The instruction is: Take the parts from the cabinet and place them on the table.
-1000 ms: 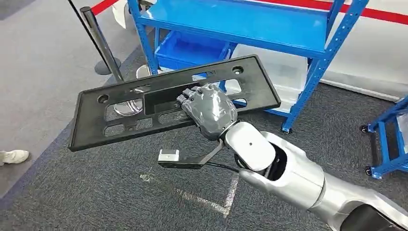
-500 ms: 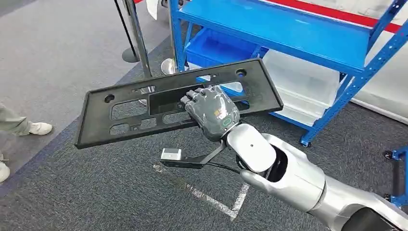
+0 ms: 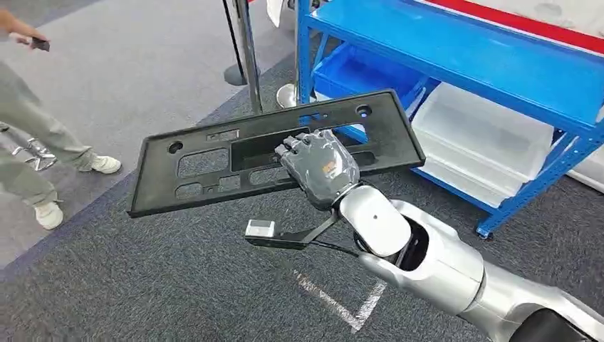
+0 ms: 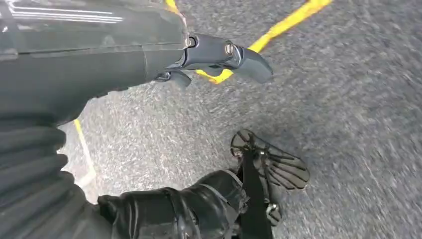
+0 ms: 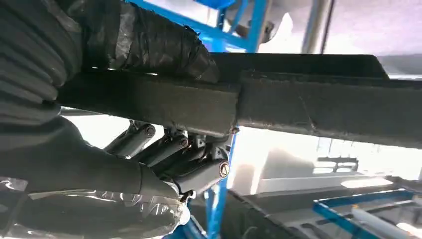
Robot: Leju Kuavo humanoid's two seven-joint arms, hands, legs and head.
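A long black plastic panel (image 3: 214,167) with several cut-outs is held up flat above the carpet in the head view. My right hand (image 3: 320,167) grips it at the middle of its near edge, fingers over the top. The right wrist view shows the panel's edge (image 5: 323,107) close up, with my right hand (image 5: 164,159) wrapped around it. The blue shelf rack (image 3: 456,50) stands just behind the panel. My left hand (image 4: 124,55) hangs over the grey carpet, thumb stretched out and nothing in it.
Under the rack's shelf sit a blue bin (image 3: 356,68) and a clear plastic box (image 3: 484,135). A metal barrier post (image 3: 246,43) rises left of the rack. A person (image 3: 35,142) stands at the far left. White tape (image 3: 342,306) marks the carpet below my arm.
The camera has turned left: rack and post slid right in the picture and a person came into view at the left. The panel stays in my right hand.
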